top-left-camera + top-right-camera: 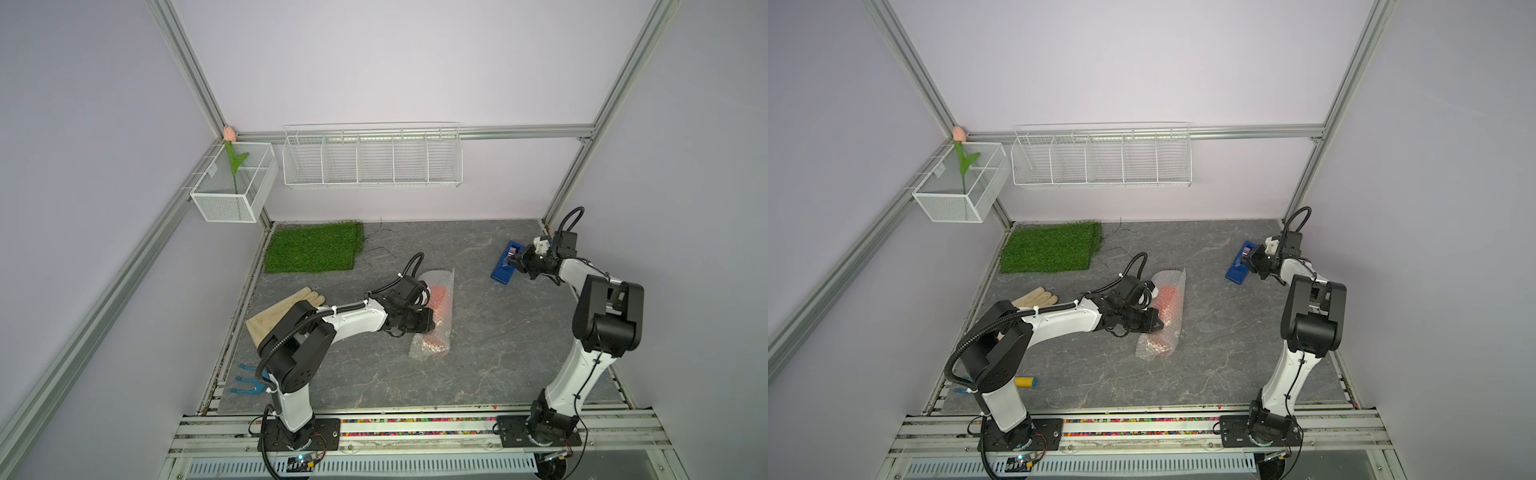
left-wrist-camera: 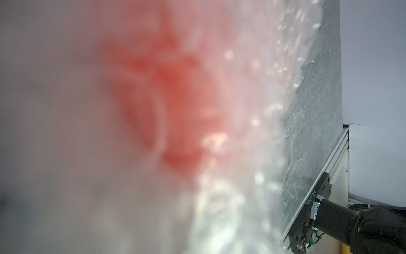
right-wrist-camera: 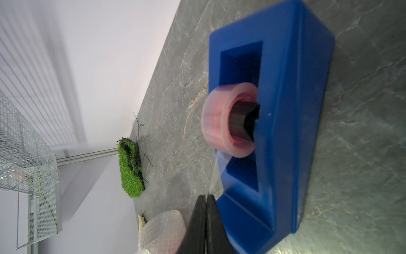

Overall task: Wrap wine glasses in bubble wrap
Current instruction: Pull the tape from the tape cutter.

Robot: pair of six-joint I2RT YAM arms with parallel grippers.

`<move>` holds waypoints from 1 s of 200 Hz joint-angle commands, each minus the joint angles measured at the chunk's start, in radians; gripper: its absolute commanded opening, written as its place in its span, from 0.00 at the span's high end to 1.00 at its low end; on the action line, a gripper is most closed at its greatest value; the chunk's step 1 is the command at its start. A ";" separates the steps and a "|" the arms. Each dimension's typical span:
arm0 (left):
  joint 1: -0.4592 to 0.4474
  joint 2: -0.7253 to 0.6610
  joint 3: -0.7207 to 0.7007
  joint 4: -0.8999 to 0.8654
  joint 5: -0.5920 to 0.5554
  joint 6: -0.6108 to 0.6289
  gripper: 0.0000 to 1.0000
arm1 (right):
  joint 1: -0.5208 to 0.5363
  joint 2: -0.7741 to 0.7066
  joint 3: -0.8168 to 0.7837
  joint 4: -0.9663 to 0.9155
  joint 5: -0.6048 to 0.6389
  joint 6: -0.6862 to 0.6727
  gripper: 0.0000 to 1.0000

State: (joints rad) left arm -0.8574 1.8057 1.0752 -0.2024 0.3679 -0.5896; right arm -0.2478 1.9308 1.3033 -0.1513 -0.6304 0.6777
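The bubble wrap [image 1: 436, 277] [image 1: 1170, 277] lies mid-table as a roll around the red-orange wine glass [image 1: 439, 300] [image 1: 1167, 304]. The glass shows through the film, lying on its side. My left gripper [image 1: 430, 323] [image 1: 1156, 323] is at the roll's left side with its tips sunk into the wrap, shut on it. The left wrist view is a blur of wrap [image 2: 230, 198] over the red glass [image 2: 175, 88], which hides the fingers. My right gripper [image 1: 509, 261] [image 3: 206, 196] is at the blue tape dispenser [image 1: 503, 270] [image 3: 285, 110], shut on the clear strip coming off the tape roll [image 3: 228, 123].
A green grass mat [image 1: 313, 247] lies at the back left. A beige glove [image 1: 286, 309] sits under my left arm. A blue hand fork [image 1: 249, 379] with a yellow handle [image 1: 1025, 381] lies near the left base. A wire rack [image 1: 372, 160] and a mesh box [image 1: 235, 195] hang on the walls.
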 commanded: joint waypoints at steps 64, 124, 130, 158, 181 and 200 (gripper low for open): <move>0.003 0.049 -0.018 -0.039 -0.006 0.014 0.90 | 0.001 -0.102 -0.064 0.038 -0.054 0.045 0.93; 0.004 0.063 -0.015 -0.036 0.005 0.016 0.90 | 0.015 -0.117 -0.121 0.043 -0.046 0.047 0.93; 0.004 0.064 -0.016 -0.037 0.004 0.017 0.90 | 0.014 -0.122 -0.126 0.044 -0.045 0.047 0.93; 0.003 0.066 -0.017 -0.035 0.006 0.018 0.90 | 0.016 -0.142 -0.160 0.038 -0.039 0.043 0.93; 0.003 0.070 -0.018 -0.031 0.009 0.016 0.90 | 0.016 -0.157 -0.198 0.035 -0.034 0.037 0.93; 0.003 0.072 -0.018 -0.029 0.010 0.014 0.90 | 0.018 -0.168 -0.234 0.032 -0.035 0.034 0.93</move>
State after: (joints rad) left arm -0.8555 1.8236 1.0752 -0.1715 0.4011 -0.5892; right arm -0.2382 1.7977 1.1183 -0.1131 -0.6590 0.7109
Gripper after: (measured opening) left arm 0.106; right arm 0.066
